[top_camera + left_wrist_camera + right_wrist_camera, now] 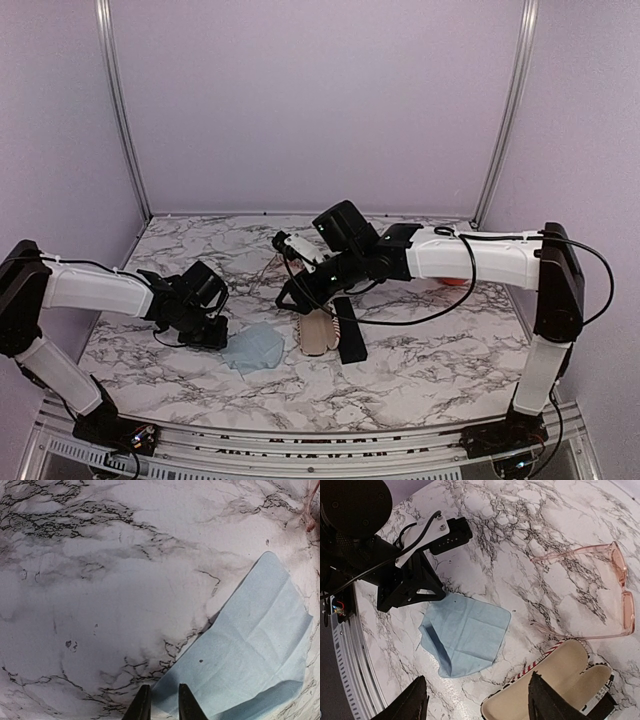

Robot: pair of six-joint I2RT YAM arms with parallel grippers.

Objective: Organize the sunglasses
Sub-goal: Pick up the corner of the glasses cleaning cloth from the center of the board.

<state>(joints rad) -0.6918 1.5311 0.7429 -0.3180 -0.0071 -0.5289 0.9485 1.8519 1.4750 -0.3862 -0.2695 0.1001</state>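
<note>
Where the marble table [450, 360] lies under both arms, the left arm [100, 290] reaches in low from its side and the right arm [470, 255] stretches across toward the middle. A pale blue cloth [470, 635] lies flat near the front, with an open striped case [560, 680] with beige lining to its right. A black case [350, 330] sits just beside the striped one. The sunglasses [619, 565], a clear pinkish pair with temples unfolded, rest on the marble just beyond the striped case. The right gripper [479, 697] hovers above cloth and case, jaws spread wide on nothing. The left gripper [163, 689] stands at the cloth's corner, its jaws narrow with the edge between them. Whether they pinch it I cannot tell.
</note>
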